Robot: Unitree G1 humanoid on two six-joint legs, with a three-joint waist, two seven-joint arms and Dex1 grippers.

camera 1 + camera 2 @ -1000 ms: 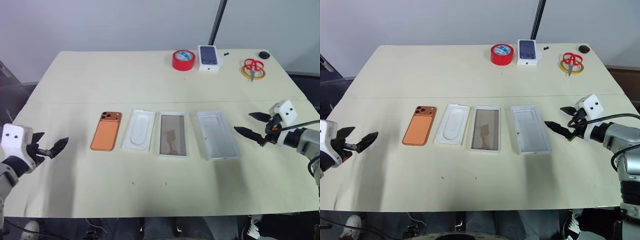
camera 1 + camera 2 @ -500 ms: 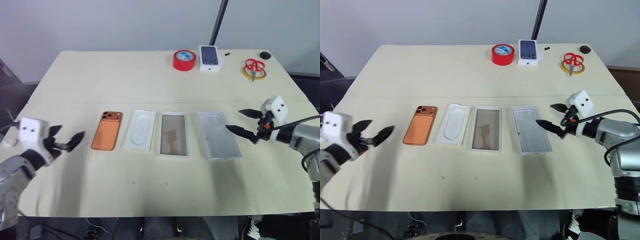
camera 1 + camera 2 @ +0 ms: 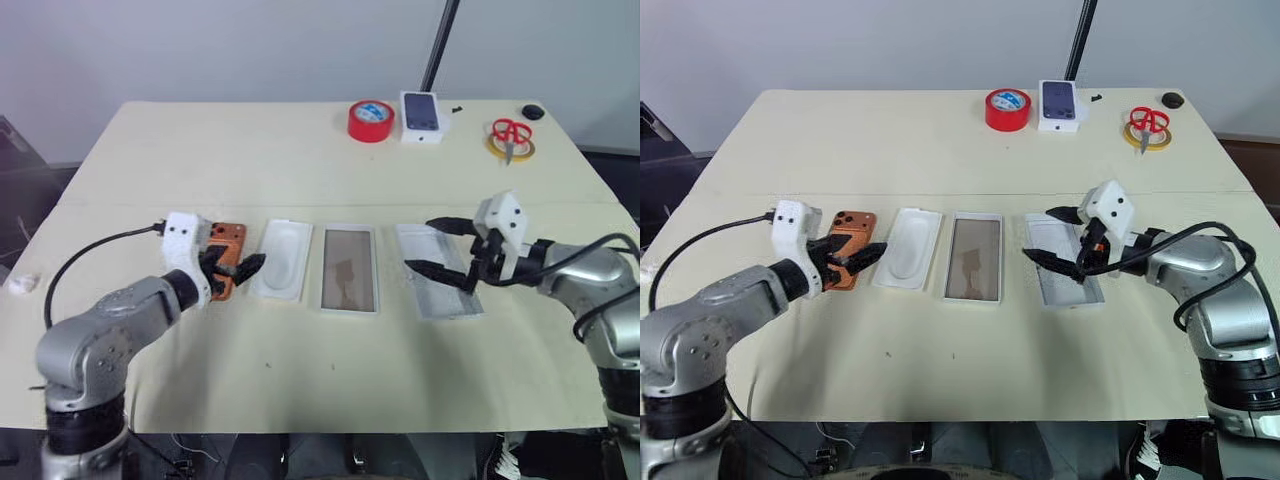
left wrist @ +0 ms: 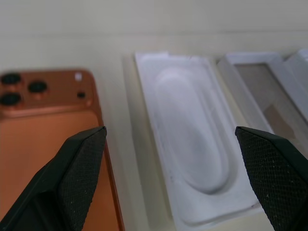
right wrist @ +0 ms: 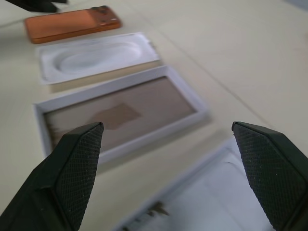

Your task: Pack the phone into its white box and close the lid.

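The orange phone (image 3: 228,236) lies flat at the left end of a row on the cream table, camera lenses toward the far side. My left gripper (image 3: 240,265) hovers open over the phone's near right part, fingers spread toward the insert beside it. The white box (image 3: 349,270) with a tan floor lies in the middle of the row. To its right is the all-white lid (image 3: 452,300), hollow side up. My right gripper (image 3: 418,244) is open above the lid's left edge, pointing at the box (image 5: 115,115).
A thin white insert (image 3: 282,260) with an oval recess lies between phone and box. At the far edge stand a red tape roll (image 3: 370,120), a small white box (image 3: 421,115) with a phone picture, and red scissors (image 3: 508,135) on a yellow ring.
My left gripper swung right from the table's left edge to over the phone. My right gripper moved left to over the lid. Both stayed open.
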